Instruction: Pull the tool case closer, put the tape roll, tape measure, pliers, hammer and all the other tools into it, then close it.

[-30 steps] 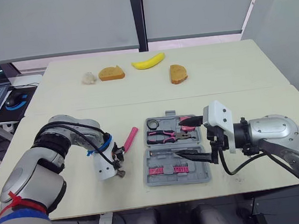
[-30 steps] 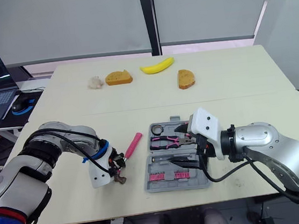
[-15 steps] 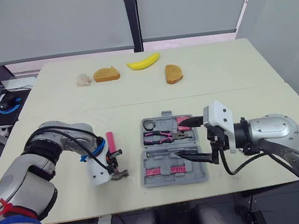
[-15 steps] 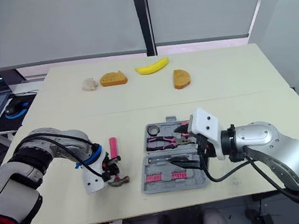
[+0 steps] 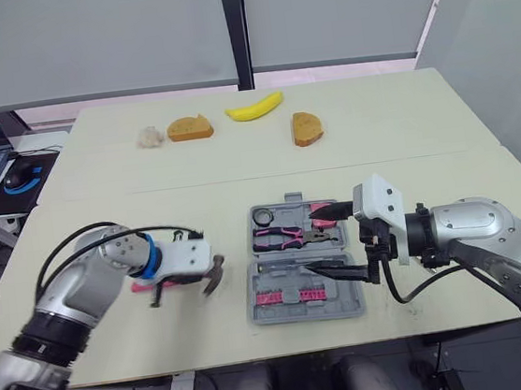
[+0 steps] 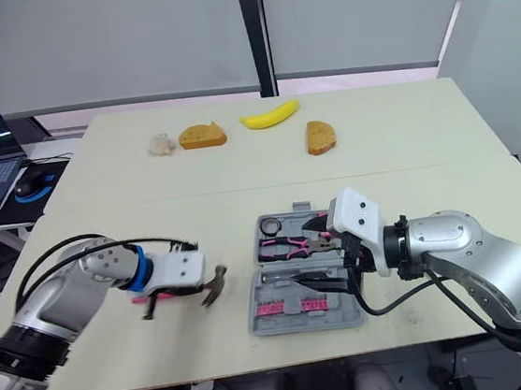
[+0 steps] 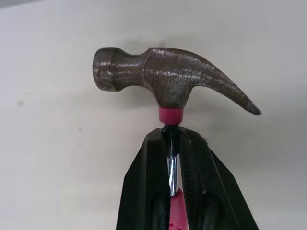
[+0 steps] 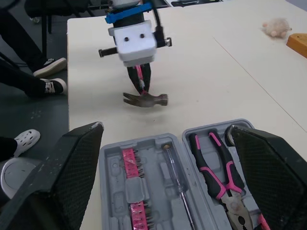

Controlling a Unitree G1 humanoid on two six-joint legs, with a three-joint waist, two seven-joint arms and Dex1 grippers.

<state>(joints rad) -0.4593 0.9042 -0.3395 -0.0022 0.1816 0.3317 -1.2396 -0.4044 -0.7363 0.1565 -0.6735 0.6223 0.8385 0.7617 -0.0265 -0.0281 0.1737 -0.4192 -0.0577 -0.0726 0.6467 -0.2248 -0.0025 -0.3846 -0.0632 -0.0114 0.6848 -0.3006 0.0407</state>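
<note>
Left claw: we clamp the hammer at its neck, leaving the head free ahead, probably for placing it.
Right claw: we hold it spread wide over the tool case, waiting still above it.
Tool case: just beyond the left claw's tip.

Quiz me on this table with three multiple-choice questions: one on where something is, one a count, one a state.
1. Where is the hammer?
A) in the left fingers, beside the case
B) inside the case
C) by the laptop

2. How many bread slices lie at the far side?
A) one
B) two
C) four

3. The case is:
A) shut
B) upside down
C) open

Answers:
1 A: the fingers clamp its neck just under the head, to the case's left.
2 B: one slice lies on each side of the banana.
3 C: both halves lie flat, with pliers and bits showing inside.
</note>
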